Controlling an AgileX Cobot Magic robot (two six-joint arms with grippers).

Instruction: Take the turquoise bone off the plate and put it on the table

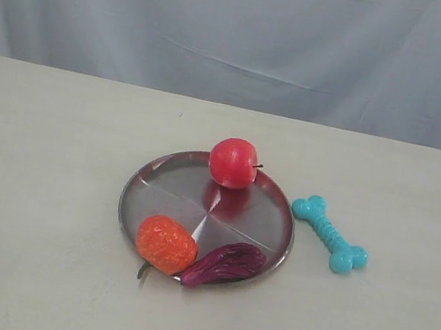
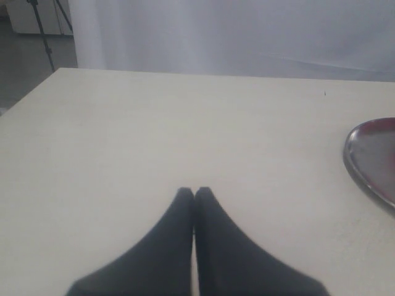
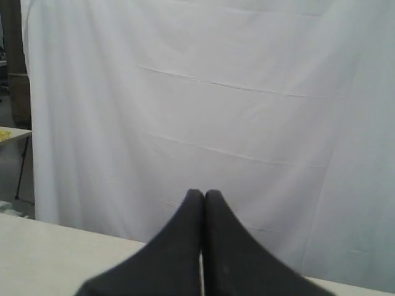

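We find the turquoise bone (image 1: 329, 235) lying flat on the table (image 1: 46, 185), just beside the plate (image 1: 172, 195) on its right in the exterior view, slanted and apart from the rim. Nothing touches it. On the plate we count three other things: a red apple (image 1: 234, 162) at the far edge, and an orange fruit (image 1: 165, 244) and a purple piece (image 1: 225, 265) close together at the near edge. No turquoise shows on the metal. So we judge the main work done: the bone is off the plate and resting on the table top.

Neither arm shows in the exterior view. In the left wrist view we see the left gripper (image 2: 194, 192) with its fingers pressed together and nothing between them, above bare table, with the plate's rim at the edge of that picture. In the right wrist view the right gripper (image 3: 204, 194) is likewise pressed together and empty, facing the white cloth (image 3: 216, 92) behind the table. What is left, as we read it, is little or nothing: both arms look drawn away from the plate, and the bone needs no further move
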